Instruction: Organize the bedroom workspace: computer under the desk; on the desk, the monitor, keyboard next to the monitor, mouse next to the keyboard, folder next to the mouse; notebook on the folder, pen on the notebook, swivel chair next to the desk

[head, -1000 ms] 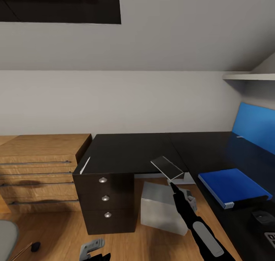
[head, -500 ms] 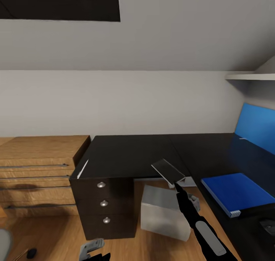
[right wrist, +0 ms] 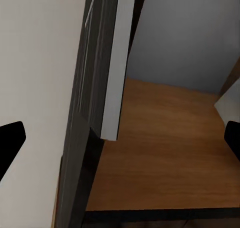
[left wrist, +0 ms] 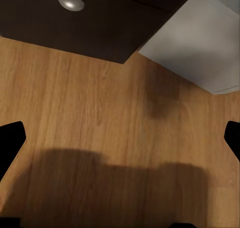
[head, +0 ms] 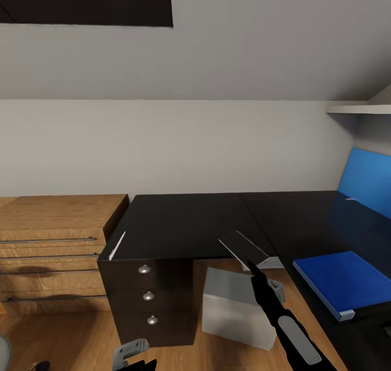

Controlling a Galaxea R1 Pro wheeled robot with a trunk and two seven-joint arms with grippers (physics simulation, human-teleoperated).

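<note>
The worktop [head: 190, 219] is a smooth, matte black L-shaped slab, and its corner section stands on a black drawer block [head: 146, 300] with three round metal knobs. Beside it stands a chest [head: 54, 246] of warm wood grain with thin metal pulls. The floor [head: 65, 338] is wooden plank.

A glossy blue folder [head: 336, 279], flat and rectangular with a ridged white spine end, lies on the right wing of the worktop. Under the worktop, a plain grey box, the computer [head: 236, 306], stands on the floor just beside the drawer block. A thin white pen [head: 117, 245] lies at the worktop's left front edge.

The right hand [head: 255, 265] is open and empty near a thin, flat dark slab with a pale edge, the notebook [head: 244, 248], tilted above the worktop's front edge; the right wrist view shows it edge-on, with the fingers well apart.

The left hand [head: 130, 352] hangs low over the floor, spread wide and holding nothing.
</note>
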